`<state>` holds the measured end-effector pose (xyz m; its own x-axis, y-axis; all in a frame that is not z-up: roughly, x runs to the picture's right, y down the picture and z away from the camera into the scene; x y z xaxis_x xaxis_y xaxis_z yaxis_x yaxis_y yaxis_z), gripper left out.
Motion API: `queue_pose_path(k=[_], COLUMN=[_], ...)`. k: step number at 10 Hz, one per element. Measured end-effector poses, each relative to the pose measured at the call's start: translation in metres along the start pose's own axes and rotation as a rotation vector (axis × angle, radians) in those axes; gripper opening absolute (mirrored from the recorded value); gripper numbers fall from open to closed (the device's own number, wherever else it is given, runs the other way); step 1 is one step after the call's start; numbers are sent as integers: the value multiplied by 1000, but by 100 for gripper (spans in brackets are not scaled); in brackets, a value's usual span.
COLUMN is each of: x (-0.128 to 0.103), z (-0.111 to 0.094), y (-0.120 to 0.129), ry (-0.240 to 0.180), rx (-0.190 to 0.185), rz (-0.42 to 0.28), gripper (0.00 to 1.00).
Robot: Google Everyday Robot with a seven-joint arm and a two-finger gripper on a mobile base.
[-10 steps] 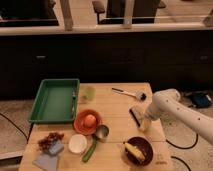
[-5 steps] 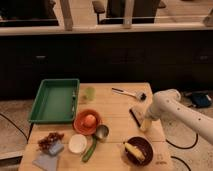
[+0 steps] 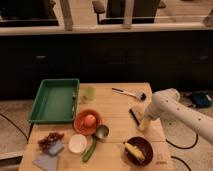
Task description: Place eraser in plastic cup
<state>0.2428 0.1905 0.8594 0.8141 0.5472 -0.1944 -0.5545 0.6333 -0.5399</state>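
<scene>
I had the gripper down beside the eraser; couldn't tell its jaw state. Risk: eraser too long for plastic cup, tipping it.

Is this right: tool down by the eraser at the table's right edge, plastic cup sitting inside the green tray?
Not quite. The plastic cup stands on the table just right of the green tray, not inside it; the camera view shows this. The rest holds: the tool is down by the eraser near the table's right edge.

One eraser, two cups: plastic cup, metal cup; one gripper.
</scene>
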Motion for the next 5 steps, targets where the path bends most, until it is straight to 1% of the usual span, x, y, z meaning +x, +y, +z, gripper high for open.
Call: queue_pose_path(k=[5], x=[-21], z=[3], y=[-3], ry=[-11], rx=[-9], rz=[-7], gripper=[80])
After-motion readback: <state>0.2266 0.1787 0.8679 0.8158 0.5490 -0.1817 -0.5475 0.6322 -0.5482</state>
